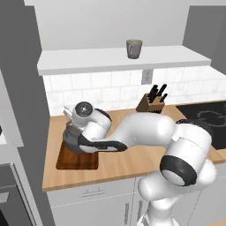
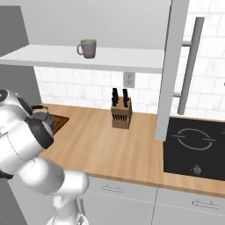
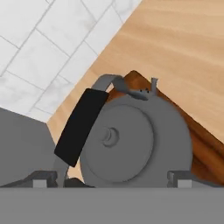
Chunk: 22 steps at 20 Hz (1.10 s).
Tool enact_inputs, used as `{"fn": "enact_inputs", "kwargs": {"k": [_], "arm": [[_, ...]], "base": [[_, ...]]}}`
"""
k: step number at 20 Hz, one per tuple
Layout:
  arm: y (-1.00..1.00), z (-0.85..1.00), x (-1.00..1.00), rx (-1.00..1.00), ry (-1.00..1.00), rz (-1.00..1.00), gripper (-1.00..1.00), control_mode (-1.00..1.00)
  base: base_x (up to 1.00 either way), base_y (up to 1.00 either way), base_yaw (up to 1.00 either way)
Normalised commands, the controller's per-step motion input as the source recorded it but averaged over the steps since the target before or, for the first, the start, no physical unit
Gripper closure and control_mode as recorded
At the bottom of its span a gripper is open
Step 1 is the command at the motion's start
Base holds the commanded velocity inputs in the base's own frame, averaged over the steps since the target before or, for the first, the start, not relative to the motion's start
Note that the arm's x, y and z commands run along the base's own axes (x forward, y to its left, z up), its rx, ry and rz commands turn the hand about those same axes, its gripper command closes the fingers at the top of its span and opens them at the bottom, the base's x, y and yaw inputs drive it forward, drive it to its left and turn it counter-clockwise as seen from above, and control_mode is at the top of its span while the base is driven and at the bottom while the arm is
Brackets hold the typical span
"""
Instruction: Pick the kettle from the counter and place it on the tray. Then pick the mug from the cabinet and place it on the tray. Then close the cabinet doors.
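Gripper (image 3: 112,179) spread wide above the kettle (image 3: 131,140), seemingly resting on the tray (image 1: 77,161); no writing visible.

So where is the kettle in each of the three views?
Left base view: the kettle is at mid-left, on the tray, mostly hidden by the arm.
Right base view: at the far left edge, behind the arm.
Hand view: lower centre, seen from above.
Shared landmark: the tray under it.
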Motion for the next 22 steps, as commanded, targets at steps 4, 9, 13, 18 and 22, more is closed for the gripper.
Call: {"fn": "enact_inputs", "kwargs": {"k": [4, 9, 13, 18, 22], "arm": [[-0.39, 0.88, -0.47, 0.19, 0.0, 0.05, -1.0, -1.0], [-0.32, 0.69, -0.5, 0.06, 0.06, 0.08, -1.0, -1.0], [-0.22, 0.35, -0.45, 0.0, 0.15, 0.08, -1.0, -1.0], [-0.02, -0.01, -0.08, -0.04, 0.1, 0.03, -1.0, -1.0], [0.0, 0.0, 0.0, -0.01, 0.0, 0.0, -1.0, -1.0]], "base": [[0.0, 0.0, 0.0], [0.0, 0.0, 0.0], [0.0, 0.0, 0.0], [0.0, 0.0, 0.0], [0.0, 0.0, 0.0]]}}
